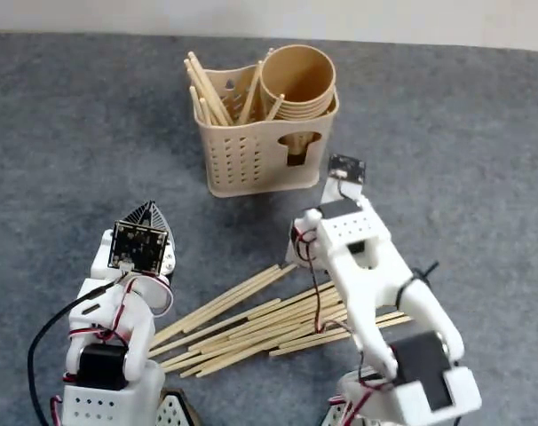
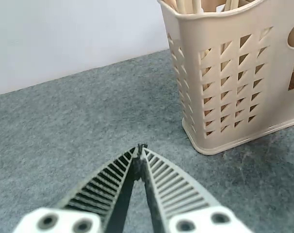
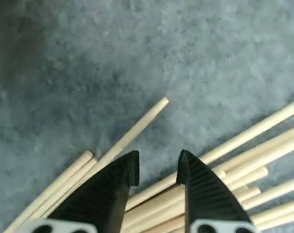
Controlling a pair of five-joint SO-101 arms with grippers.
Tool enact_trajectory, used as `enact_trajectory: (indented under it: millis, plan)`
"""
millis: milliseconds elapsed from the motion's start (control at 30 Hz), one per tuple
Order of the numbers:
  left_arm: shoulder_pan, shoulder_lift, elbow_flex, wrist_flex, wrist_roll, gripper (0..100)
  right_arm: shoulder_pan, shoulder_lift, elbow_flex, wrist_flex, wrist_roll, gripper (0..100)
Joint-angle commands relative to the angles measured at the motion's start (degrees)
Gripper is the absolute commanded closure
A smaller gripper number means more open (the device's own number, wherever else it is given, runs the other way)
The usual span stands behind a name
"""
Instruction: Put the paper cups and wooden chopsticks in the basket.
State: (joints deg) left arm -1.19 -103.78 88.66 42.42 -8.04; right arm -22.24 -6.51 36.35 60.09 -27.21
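- High view: the basket (image 1: 256, 151) stands upright in the upper middle of the frame on the grey bench (image 1: 65, 133).
- A stack of paper cups (image 1: 297, 78) sits nested in the basket's right compartment, mouths up, with the top rim rising above the basket wall.
- Several stored chopsticks (image 1: 209, 93) stand leaning in the basket's left compartment, and their ends stick out toward the upper left. A few more lean beside the cups.
- The loose chopsticks (image 1: 242, 324) lie flat on the bench in a fanned pile at the lower middle of the frame, between the two arms and well apart from the basket.
- The right end of that pile runs under the right arm (image 1: 375, 284), which stretches from the lower right corner up toward the basket.
- The left hand (image 2: 139, 148) has its two ribbed fingers pressed together at the tips with nothing between them. In the left wrist view it hangs over bare bench, near the basket's pierced side wall but not touching it.
- In the high view the left hand sits left of centre, below and to the left of the basket.
- The right hand (image 3: 156, 170) has its black fingers apart with a clear gap between the tips and grips nothing. It hangs just above the pile, and one stick angles away from the rest beside it.
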Motion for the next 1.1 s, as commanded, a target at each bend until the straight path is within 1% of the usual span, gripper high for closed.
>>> enact_trajectory:
  millis: [0, 300, 533, 700, 767, 833, 900, 967, 1067]
  plan:
    - [-0.13, -0.31, -0.31, -1.14, -0.44, 99, 0.75, 1.71, -5.67, -1.19, -0.70, 86.5]
    - [-0.13, -0.31, -0.31, -1.14, -0.53, 99, 1.01, 8.13, -10.68, -1.45, -0.79, 86.6]
    - [-0.13, -0.31, -0.31, -1.14, -0.53, 99, 5.05, 16.92, -14.81, -1.19, -0.79, 86.8]
    - [-0.13, -0.31, -0.31, -1.14, -0.53, 99, 6.64, 18.86, -15.16, -1.10, -0.79, 87.1]
    - [-0.13, -0.31, -0.31, -1.14, -0.53, 99, 6.73, 18.86, -15.16, -1.10, -0.79, 90.3]
    - [-0.13, -0.31, -0.31, -1.14, -0.53, 99, 6.73, 18.86, -15.16, -1.19, -0.97, 95.7]
    - [-0.13, -0.31, -0.31, -1.14, -0.53, 99, 6.73, 18.77, -15.16, -1.45, -3.52, 99.3]
    - [-0.13, -0.31, -0.31, -1.14, -0.53, 99, 6.73, 18.77, -15.16, -1.45, -5.71, 99.5]
    - [-0.13, -0.31, -0.31, -1.14, -0.53, 99, 6.73, 18.77, -15.16, -1.45, -6.86, 99.5]
